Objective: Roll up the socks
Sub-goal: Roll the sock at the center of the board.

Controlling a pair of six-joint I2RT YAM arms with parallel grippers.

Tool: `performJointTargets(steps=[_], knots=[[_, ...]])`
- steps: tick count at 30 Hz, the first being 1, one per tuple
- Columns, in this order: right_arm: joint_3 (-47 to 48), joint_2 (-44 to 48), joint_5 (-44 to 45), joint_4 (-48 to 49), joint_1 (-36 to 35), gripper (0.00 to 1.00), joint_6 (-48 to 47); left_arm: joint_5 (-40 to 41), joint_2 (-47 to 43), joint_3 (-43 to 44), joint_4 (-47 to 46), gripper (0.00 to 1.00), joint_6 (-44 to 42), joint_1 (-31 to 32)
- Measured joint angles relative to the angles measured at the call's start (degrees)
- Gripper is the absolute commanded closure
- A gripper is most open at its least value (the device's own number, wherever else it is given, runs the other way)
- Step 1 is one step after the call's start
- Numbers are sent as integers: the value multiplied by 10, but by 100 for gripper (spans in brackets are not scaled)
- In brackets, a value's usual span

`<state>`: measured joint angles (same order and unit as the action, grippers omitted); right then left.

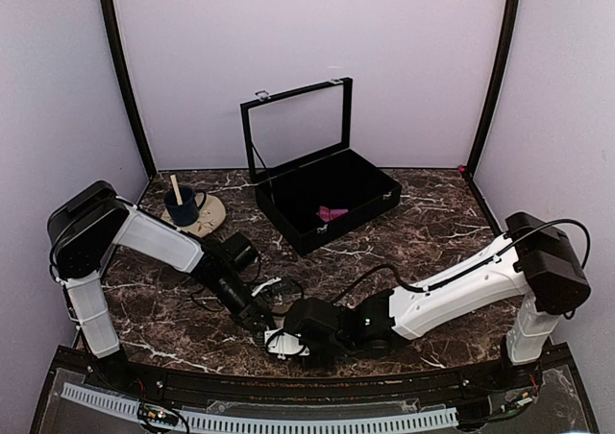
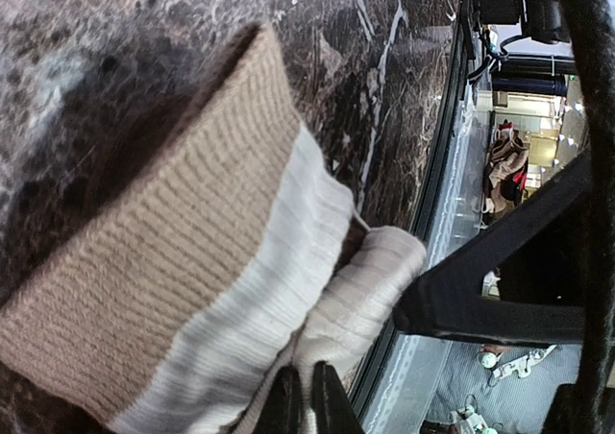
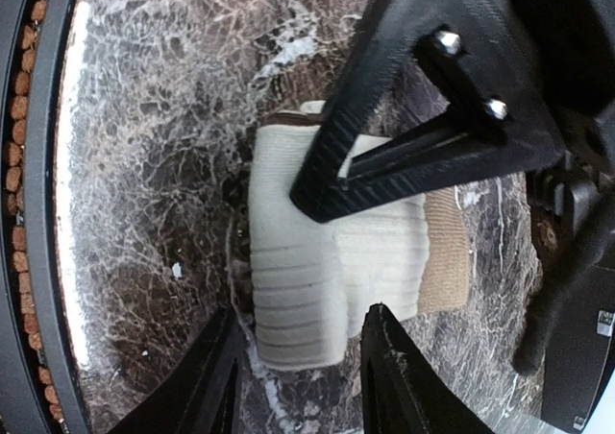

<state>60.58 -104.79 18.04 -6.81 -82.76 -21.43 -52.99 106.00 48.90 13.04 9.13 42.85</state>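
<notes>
The cream-beige sock (image 2: 192, 290) lies on the marble near the table's front edge, with a tan cuff, a white ribbed band and one end rolled into a thick bundle (image 3: 293, 290). My left gripper (image 2: 307, 402) is shut, pinching the cloth beside the roll. My right gripper (image 3: 300, 357) stands open, its fingers (image 3: 394, 376) straddling the rolled end, with a small gap on one side. In the top view both grippers meet over the sock (image 1: 279, 343). The magenta-pink sock (image 1: 332, 213) lies inside the black case.
A black case (image 1: 370, 199) with its glass lid raised stands at the back centre. A beige saucer (image 1: 207, 221) carrying a dark blue cup (image 1: 180, 205) sits at the back left. The table's front rail (image 2: 437, 165) runs right beside the sock.
</notes>
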Motion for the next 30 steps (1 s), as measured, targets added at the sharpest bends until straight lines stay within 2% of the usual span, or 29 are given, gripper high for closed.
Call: performJointTargets(steps=[17, 30], knots=[[28, -51, 0, -8, 14, 64, -21, -7, 15, 29, 56, 100, -40, -7], [37, -56, -16, -31, 17, 87, 9, -10, 18, 37, 70, 100, -48, -9]])
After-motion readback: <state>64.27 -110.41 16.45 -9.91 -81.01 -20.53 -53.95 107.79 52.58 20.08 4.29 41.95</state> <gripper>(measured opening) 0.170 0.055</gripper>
